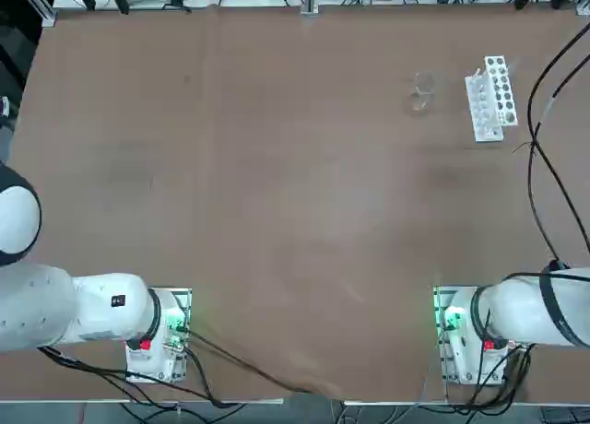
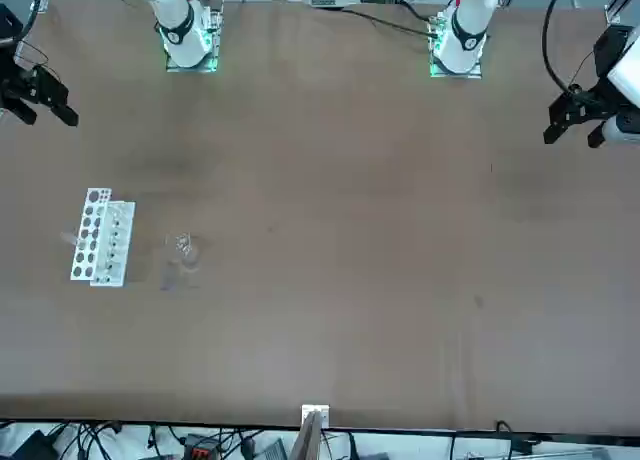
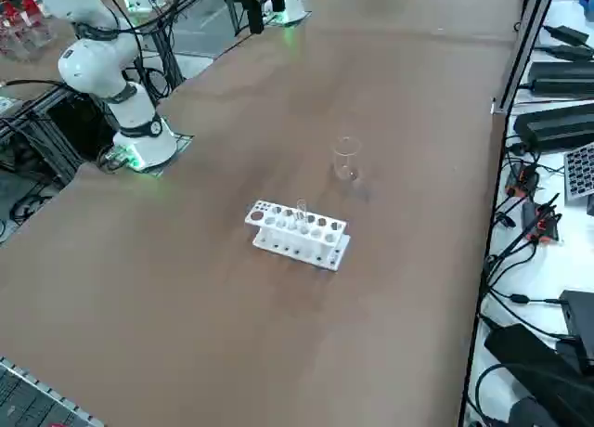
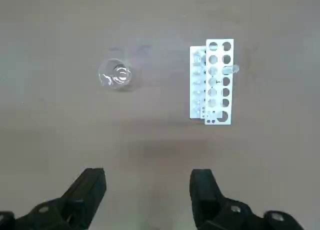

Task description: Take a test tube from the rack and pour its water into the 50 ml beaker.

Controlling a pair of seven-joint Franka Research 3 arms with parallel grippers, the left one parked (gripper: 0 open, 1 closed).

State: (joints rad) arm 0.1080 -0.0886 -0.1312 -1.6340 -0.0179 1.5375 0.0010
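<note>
My gripper (image 4: 147, 182) hangs released, nothing grasped; next I must descend onto the test tube (image 4: 229, 69) in the rack (image 4: 212, 82) by the desk's far right corner.

A small white oblong plastic rack (image 4: 212, 82) with two rows of round holes lies ahead of the open right gripper (image 4: 147, 182). A thin clear glass test tube (image 3: 301, 211) stands upright in it. Beside the rack, apart, stands a tiny clear glass beaker (image 4: 115, 74), upright.

— What was seen besides the work itself?
— A brown table (image 1: 277, 194) was spread wide, black cables (image 3: 529, 232) were strewn along its edge, and power bricks (image 3: 557, 125) were laid beside them.
</note>
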